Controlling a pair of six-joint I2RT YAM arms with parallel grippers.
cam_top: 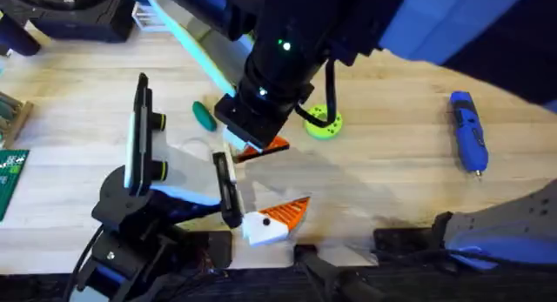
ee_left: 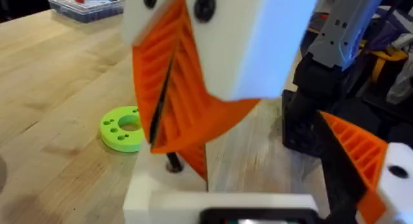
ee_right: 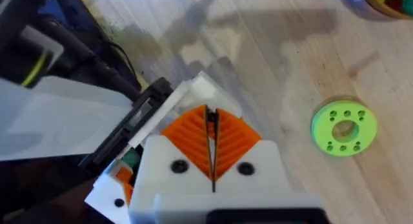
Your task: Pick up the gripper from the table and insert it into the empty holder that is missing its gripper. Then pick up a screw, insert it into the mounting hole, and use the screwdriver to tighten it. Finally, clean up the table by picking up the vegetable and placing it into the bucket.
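Screw point(ee_left: 173, 163) looks pinched at the tips of the right gripper point(ee_right: 211, 121), orange pads squeezed together, just above the white holder point(ee_left: 193, 199) on the left gripper point(ee_left: 284, 179), whose fingers sit apart. Probably stiff, slick metal that weighs nothing, so I'd grip the shank, not the threads' tip.

I see a light wooden desk point(cam_top: 392, 176) with visible grain, and soft shadows fall across it. At its far left corner stands a clear plastic box point(ee_left: 86, 6) with small parts. A green circuit board point(cam_top: 10, 180) lies at the desk's left edge.
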